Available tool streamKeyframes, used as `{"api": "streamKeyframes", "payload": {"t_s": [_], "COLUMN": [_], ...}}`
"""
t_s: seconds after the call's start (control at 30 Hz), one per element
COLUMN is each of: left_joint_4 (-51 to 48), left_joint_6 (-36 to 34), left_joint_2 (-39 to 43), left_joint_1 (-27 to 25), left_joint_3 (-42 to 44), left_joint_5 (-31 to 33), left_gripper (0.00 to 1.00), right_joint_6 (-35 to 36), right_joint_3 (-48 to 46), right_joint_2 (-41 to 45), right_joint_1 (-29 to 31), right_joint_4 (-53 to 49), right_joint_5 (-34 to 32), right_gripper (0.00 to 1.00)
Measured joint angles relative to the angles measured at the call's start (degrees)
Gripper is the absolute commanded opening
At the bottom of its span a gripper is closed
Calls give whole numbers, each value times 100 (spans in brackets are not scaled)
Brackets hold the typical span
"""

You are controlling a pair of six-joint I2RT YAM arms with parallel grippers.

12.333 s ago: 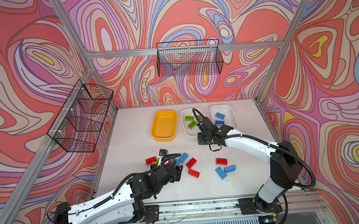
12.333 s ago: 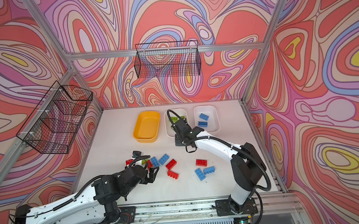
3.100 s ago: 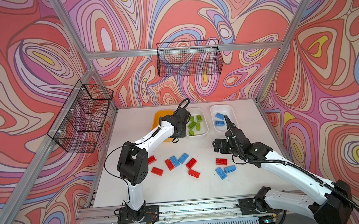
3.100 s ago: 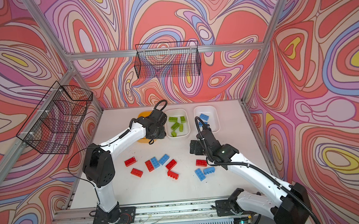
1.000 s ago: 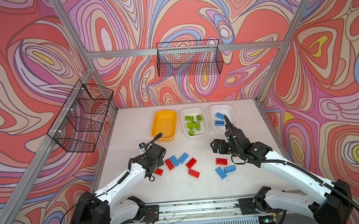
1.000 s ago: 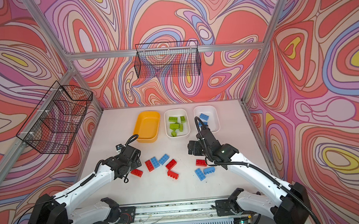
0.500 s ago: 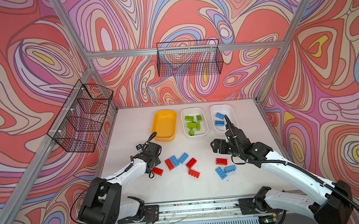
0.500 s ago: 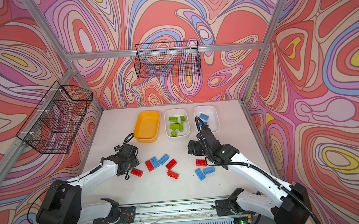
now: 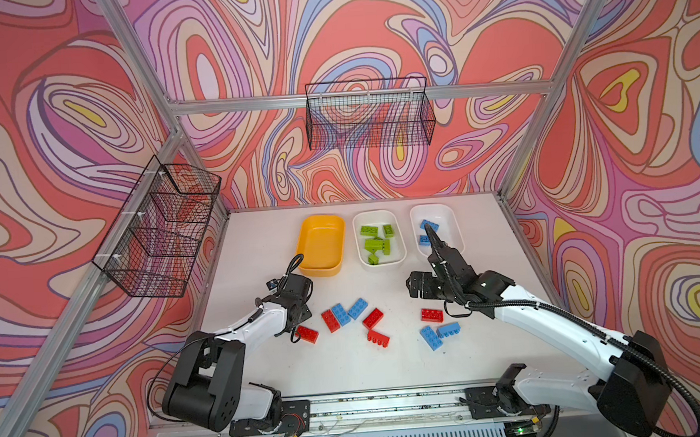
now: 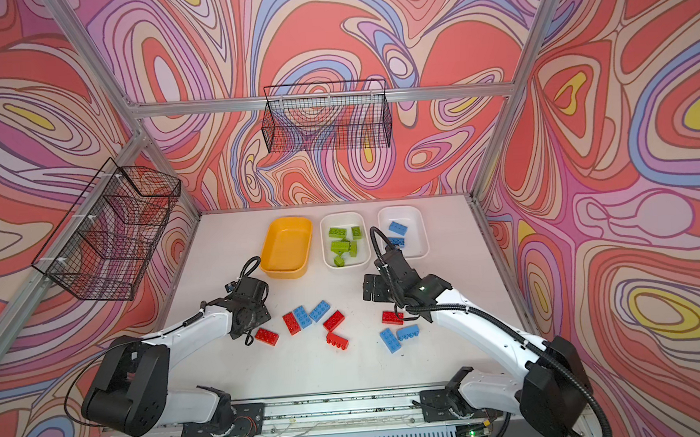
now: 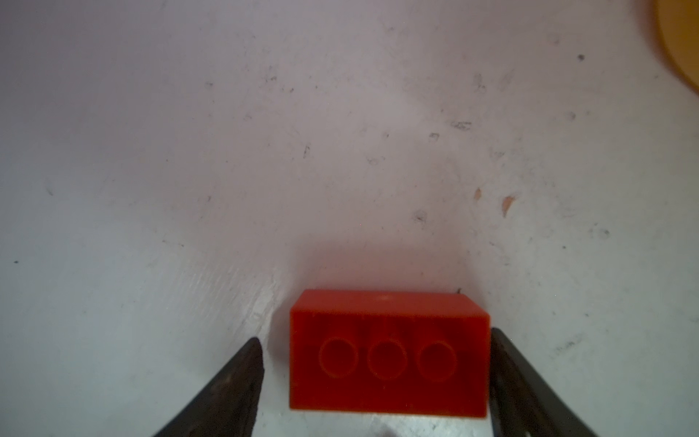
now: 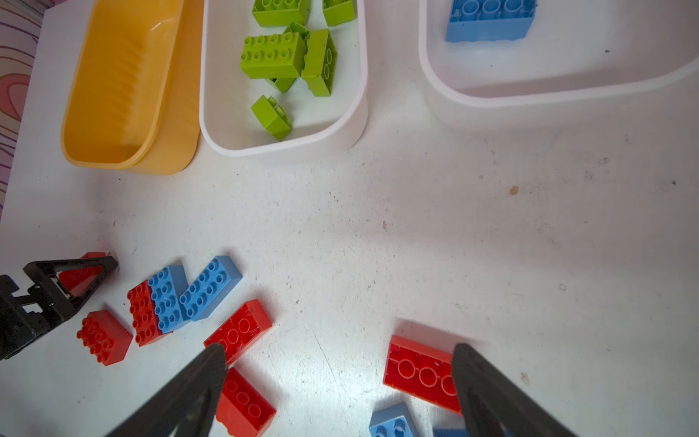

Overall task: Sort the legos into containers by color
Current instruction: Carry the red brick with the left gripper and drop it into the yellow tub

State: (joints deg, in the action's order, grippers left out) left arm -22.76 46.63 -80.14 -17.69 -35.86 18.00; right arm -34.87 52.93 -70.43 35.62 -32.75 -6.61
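Note:
My left gripper point(image 11: 374, 336) is open around a red lego point(image 11: 387, 355) lying studs-down on the table. One finger touches the brick's end and a small gap shows at the other. In both top views this gripper point(image 9: 298, 314) point(image 10: 254, 312) covers that brick. My right gripper point(image 12: 338, 352) point(image 9: 425, 287) hangs open and empty well above the table. Several red and blue legos lie loose mid-table point(image 9: 358, 308). At the back stand the yellow tub point(image 9: 322, 268), holding nothing, a white tub point(image 9: 380, 266) with green legos, and a white tub point(image 9: 453, 225) with blue legos.
Black wire baskets hang on the left wall point(image 9: 161, 227) and the back wall point(image 9: 369, 114). Aluminium frame posts border the table. A metal rail point(image 9: 372, 403) with both arm bases runs along the front edge.
The left arm's elbow has folded back toward its base while its gripper moved across and down to the leftmost red brick. The right arm has moved a little and opened its gripper.

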Motion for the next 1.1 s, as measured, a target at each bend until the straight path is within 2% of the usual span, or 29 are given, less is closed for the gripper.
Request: {"api": "streamKeyframes", "payload": {"t_s": [0.07, 0.17, 0.57, 0.7, 0.83, 1.0, 1.1], "left_joint_4": [0, 9, 192, 186, 190, 168, 94], "left_joint_6": [-9, -55, -122, -149, -170, -245, -291], "left_joint_2": [-46, -236, -535, -667, -817, -927, -938], "left_joint_1": [7, 9, 7, 9, 9, 13, 13], "left_joint_3": [-17, -192, -426, -560, -710, -846, -907], "left_joint_5": [-17, -66, -254, -262, -328, -428, -525], "left_gripper": [71, 69, 68, 68, 58, 41, 36], "right_joint_6": [15, 7, -42, -39, -39, -39, -39], "right_joint_3": [98, 87, -315, -339, -339, -334, -315], "right_joint_2": [-61, 33, 704, 654, 457, 437, 426], "right_joint_1": [0, 0, 0, 0, 0, 0, 0], "right_joint_4": [9, 20, -9, 24, 24, 48, 42], "right_joint_5": [2, 0, -61, -63, -35, -37, -37], "right_gripper": [98, 98, 98, 98, 98, 98, 98]}}
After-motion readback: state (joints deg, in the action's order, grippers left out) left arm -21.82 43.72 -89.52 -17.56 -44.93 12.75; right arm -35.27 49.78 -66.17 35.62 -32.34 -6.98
